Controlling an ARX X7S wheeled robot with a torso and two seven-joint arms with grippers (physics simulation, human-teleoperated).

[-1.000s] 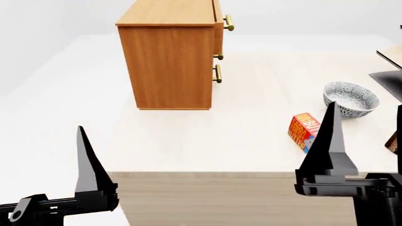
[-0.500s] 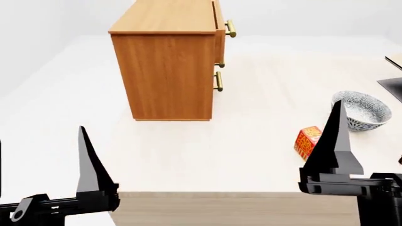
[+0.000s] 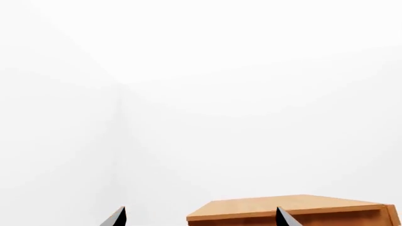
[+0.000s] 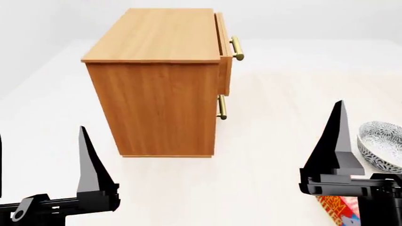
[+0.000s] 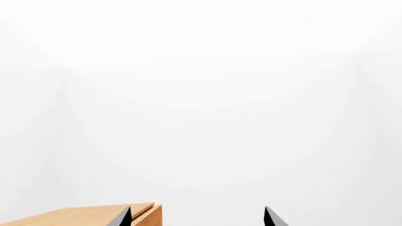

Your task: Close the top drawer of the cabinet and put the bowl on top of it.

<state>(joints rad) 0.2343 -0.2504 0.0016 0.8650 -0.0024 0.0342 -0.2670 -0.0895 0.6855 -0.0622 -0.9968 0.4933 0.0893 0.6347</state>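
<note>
cabinet [image 4: 154, 89] on counter | top drawer [image 4: 224, 52] ajar | bowl [image 4: 381, 146] far right | both grippers empty

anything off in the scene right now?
Yes: the top drawer of the cabinet sticks out past the fronts below, so it is slightly open. The bowl sits upright; nothing spilled.

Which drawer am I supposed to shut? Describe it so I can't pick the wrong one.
Find the orange-brown cabinet, the largest thing in view. On its right-hand face, the top drawer sits just under the cabinet's top. Unlike the drawer below, its front juts out from the cabinet, carrying the highest brass handle.
</note>
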